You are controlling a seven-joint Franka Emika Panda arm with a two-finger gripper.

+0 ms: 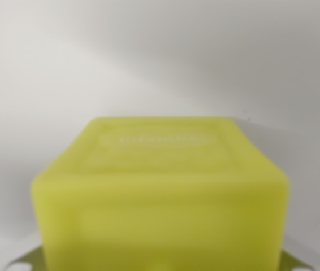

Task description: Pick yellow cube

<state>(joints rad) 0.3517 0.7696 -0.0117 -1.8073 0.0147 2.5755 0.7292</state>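
Only slivers of the fingers [160,265] show: two pale metallic bits at the bottom corners of the wrist view, one at the lower left and one at the lower right, each partly hidden behind the cube. Whether they press on the cube or stand just off it cannot be told, so how far they are open and whether they have hold of anything stays uncertain.

Between those two bits sits the yellow, smooth-sided plastic cube [160,197], very close to the camera and out of focus. It fills the lower middle of the view, its near face running off the bottom edge, its top face tilting away toward the upper part of the frame. Faint raised lettering marks the top face, too blurred to read.

Beyond the cube lies a plain pale grey counter [160,56], unevenly lit, with a soft shadow near the cube's base at the left.
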